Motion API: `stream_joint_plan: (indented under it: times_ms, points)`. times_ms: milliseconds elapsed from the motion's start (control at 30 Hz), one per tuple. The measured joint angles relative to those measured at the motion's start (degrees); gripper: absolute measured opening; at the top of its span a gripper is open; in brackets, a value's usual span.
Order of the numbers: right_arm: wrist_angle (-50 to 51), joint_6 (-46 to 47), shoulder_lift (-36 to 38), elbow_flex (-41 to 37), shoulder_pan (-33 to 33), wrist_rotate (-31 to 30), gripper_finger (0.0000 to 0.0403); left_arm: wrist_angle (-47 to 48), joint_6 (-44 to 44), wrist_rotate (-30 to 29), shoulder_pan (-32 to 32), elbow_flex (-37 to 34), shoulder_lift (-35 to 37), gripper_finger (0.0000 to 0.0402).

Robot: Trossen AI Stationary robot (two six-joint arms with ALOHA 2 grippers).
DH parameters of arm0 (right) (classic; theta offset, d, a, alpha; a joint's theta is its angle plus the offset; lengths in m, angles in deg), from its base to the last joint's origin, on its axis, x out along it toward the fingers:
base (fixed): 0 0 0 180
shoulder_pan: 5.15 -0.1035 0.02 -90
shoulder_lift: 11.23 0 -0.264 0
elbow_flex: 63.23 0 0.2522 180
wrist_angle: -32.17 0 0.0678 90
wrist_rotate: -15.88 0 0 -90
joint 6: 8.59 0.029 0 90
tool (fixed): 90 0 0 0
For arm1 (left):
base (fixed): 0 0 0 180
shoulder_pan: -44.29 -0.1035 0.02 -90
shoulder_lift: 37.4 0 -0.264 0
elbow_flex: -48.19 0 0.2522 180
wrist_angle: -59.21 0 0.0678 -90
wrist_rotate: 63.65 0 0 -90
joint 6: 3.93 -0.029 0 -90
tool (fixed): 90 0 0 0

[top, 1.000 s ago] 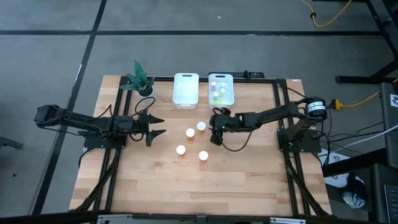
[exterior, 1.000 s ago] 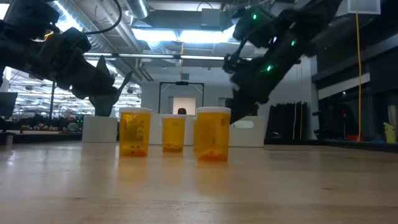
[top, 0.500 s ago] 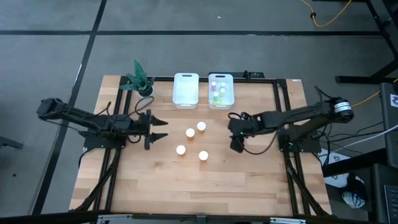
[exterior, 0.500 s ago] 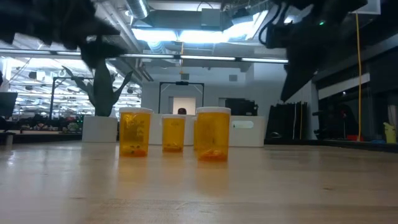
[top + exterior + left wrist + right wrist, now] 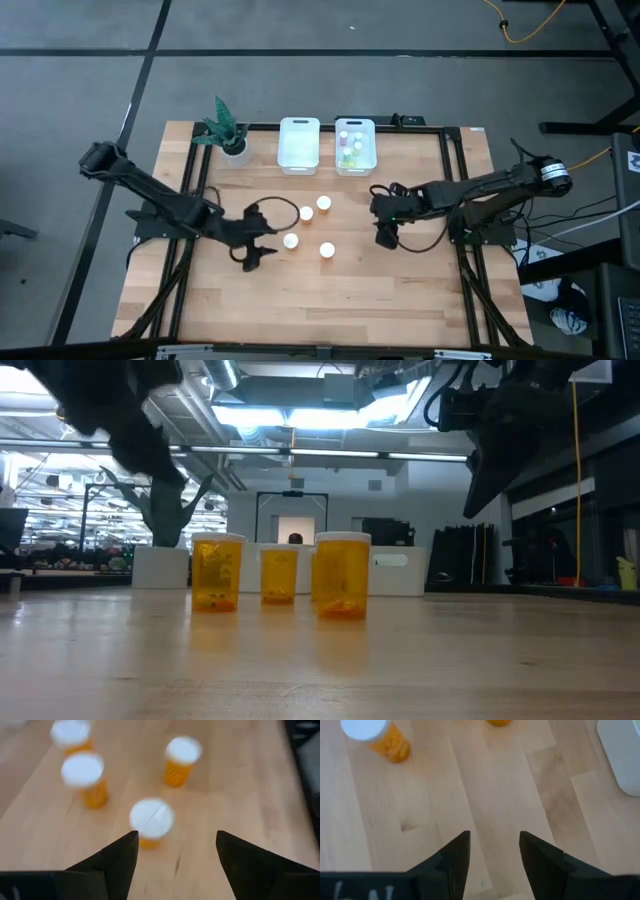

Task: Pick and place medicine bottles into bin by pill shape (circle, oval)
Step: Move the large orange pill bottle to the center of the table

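1. The left arm has made the biggest move: a second ago it lay out level on the left side of the table [image 5: 200,300], and now it has swung toward the front of the table, putting the left gripper [image 5: 262,242] just beside the nearest of the four amber medicine bottles [image 5: 291,240]. Its fingers are spread wide with nothing between them, and its wrist view shows that white-capped bottle [image 5: 151,820] lined up ahead of the gap (the other three stand farther off).

2. The right arm has gone another way. Its right gripper [image 5: 388,238] was beside the amber bottles a second ago and has drawn back to the right side of the table, away from the bottles. Its fingers stand partly apart and hold nothing, with bare wood between them in its wrist view.

3. The bins are unchanged: the right bin holds several small pale bottles [image 5: 349,146], while the left bin [image 5: 299,145] looks empty.

4. The four amber bottles have not shifted and stand upright mid-table.

5. My reading: the small bottles are sorted, the right arm has drawn back empty, and the left arm is about to close on its first amber bottle.
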Motion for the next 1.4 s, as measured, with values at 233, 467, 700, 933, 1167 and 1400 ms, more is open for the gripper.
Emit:
stream_joint_plan:
  times_ms: [233, 467, 700, 933, 1167, 1400]
  points:
    - [4.8, -1.6, 0.0, 0.0, 0.0, 0.0, 0.0172, 0.7, 19.2, -2.7, 0.3, 0.0, -9.7, 0.0259]
    - [7.0, -4.0, 0.0, 0.0, 0.0, 0.0, 0.0172, -4.3, 26.7, 2.4, 0.4, 0.0, -19.1, 0.0259]
    - [6.8, -4.4, 0.0, 0.0, 0.0, 0.0, 0.0172, -6.2, 20.8, 0.7, -0.1, 5.5, -25.2, 0.0259]
    - [6.6, -4.1, 0.0, 0.0, 0.0, 0.0, 0.0172, -5.7, 9.1, -9.4, -3.3, 11.9, -29.8, 0.0259]
    - [6.6, -4.1, 0.0, 0.0, 0.0, 0.0, 0.0172, -5.7, 8.6, -10.2, -9.9, 12.6, -31.6, 0.0259]
    - [6.6, -4.2, 0.0, 0.0, 0.0, 0.0, 0.0172, -5.9, 6.5, -10.6, -16.1, 12.6, -31.6, 0.0259]
